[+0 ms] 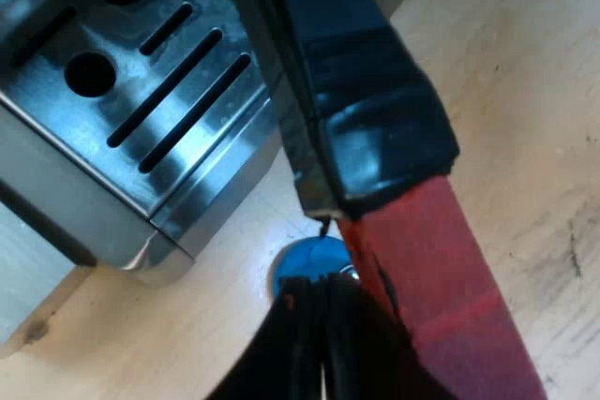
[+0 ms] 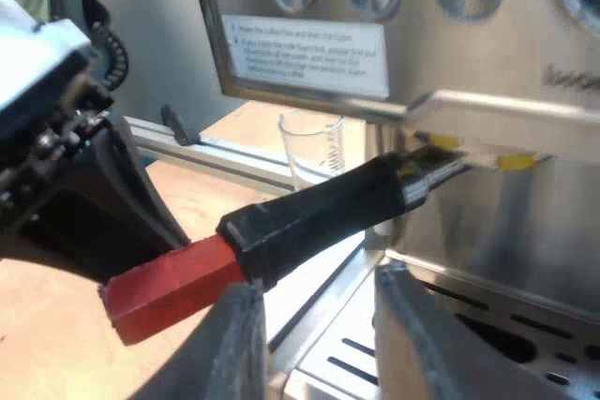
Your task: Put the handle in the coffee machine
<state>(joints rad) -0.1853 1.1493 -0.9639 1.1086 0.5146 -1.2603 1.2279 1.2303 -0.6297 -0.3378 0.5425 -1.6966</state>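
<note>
Two arms close on one handle (image 2: 319, 208). Long axis runs from metal holder (image 2: 441, 158), tucked under espresso machine (image 2: 487, 63) front, out and down to red end (image 2: 169, 288). Left gripper (image 1: 319, 334) at red end, nearer; whether it clasps, cannot tell. Right gripper (image 2: 323, 344) spread, empty, just beneath black shaft, over slotted steel drip tray (image 1: 141, 91). Shaft squared, black, flat red tip. Clear measuring glass (image 2: 314, 147) behind. Blue tamper (image 1: 305, 259) on pale wood table (image 1: 525, 91). Judgement: locking twist probably remains.
</note>
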